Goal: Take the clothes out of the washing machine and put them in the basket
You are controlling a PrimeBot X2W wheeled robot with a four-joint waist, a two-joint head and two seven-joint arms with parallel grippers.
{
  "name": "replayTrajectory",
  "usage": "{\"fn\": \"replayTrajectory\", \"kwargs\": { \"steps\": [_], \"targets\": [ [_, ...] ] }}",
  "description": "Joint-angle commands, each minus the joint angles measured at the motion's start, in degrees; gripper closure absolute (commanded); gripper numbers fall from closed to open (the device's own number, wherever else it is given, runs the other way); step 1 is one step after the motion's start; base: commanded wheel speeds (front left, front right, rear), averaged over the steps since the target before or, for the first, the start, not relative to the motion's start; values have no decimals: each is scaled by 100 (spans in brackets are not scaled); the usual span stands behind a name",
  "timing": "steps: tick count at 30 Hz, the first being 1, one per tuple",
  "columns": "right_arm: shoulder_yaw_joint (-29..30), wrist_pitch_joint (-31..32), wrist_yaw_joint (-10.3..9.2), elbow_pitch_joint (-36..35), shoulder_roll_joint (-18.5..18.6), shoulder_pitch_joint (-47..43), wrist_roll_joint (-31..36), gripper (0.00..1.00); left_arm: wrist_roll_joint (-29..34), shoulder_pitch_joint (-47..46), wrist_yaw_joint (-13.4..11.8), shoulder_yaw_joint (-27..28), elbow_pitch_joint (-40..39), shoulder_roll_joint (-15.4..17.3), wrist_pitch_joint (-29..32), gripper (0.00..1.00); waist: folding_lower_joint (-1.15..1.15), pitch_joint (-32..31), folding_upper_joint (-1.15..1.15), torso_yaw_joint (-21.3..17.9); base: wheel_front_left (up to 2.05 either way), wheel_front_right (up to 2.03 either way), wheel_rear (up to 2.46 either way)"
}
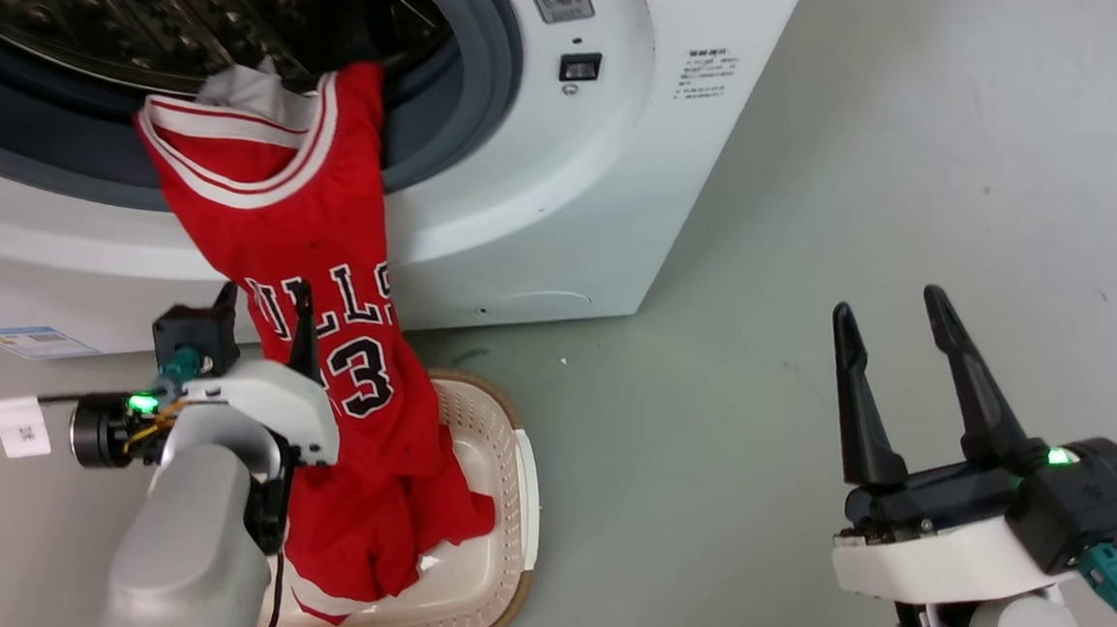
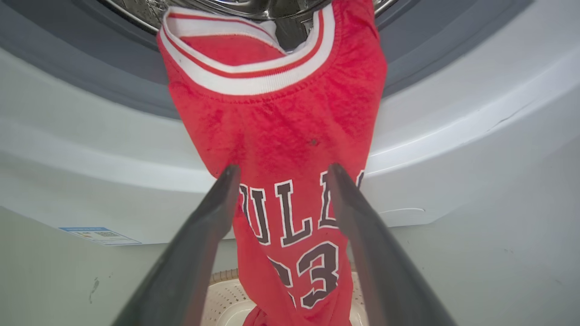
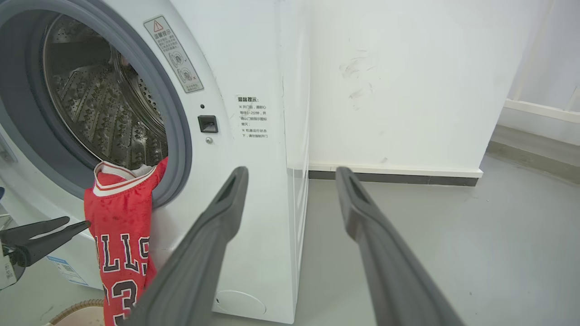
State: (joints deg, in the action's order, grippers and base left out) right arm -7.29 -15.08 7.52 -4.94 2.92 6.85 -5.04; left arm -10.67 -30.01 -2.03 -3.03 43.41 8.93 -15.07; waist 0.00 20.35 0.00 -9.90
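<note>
A red jersey with white-striped trim and white-edged black lettering hangs from the porthole of the white washing machine. Its collar end rests on the grey gasket. Its lower end is bunched in the cream basket on the floor below. My left gripper is open just in front of the lettering, one finger to each side of the jersey, not closed on it. My right gripper is open and holds nothing, well to the right over bare floor. The steel drum has a white cloth at its mouth behind the jersey.
Grey floor spreads to the right of the washer. A white wall with a dark baseboard stands behind it. A black cable with a white tag trails from my left wrist. The washer's lower front carries a blue label.
</note>
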Motion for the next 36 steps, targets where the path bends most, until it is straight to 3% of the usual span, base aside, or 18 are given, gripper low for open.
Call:
{"fn": "replayTrajectory", "kwargs": {
  "steps": [1, 14, 29, 30, 31, 32, 36],
  "targets": [
    [11, -13, -5, -25, -9, 110, -34, 0, 19, -130, 12, 50, 107, 45, -14, 0, 0, 144, 0, -98, 0, 0, 0],
    [44, -13, -5, -93, -10, 381, -120, 0, 155, -1087, 18, 318, 894, 301, -15, 0, 0, 715, 0, -307, 0, 0, 0],
    [20, -13, -5, -78, -8, 495, -186, 0, 341, -1490, 48, 388, 1027, 307, -15, 0, 0, 871, 0, -334, 0, 0, 0],
    [26, -13, -5, -84, -8, 492, -190, 0, 344, -1506, 66, 386, 1054, 310, -15, 5, 0, 879, 0, -337, 0, 0, 0],
    [28, -13, -5, -88, -9, 492, -194, 0, 342, -1530, 84, 396, 1077, 328, -15, 56, 0, 891, 0, -341, 0, 0, 0],
    [33, -13, -5, -91, -9, 493, -196, 0, 333, -1546, 98, 408, 1099, 336, -15, 100, 0, 900, 0, -344, 0, 0, 0],
    [56, -13, -5, -69, -8, 488, -208, 0, 333, -1553, 158, 430, 1177, 352, -15, 100, 0, 894, 0, -343, 0, 0, 0]
  ]
}}
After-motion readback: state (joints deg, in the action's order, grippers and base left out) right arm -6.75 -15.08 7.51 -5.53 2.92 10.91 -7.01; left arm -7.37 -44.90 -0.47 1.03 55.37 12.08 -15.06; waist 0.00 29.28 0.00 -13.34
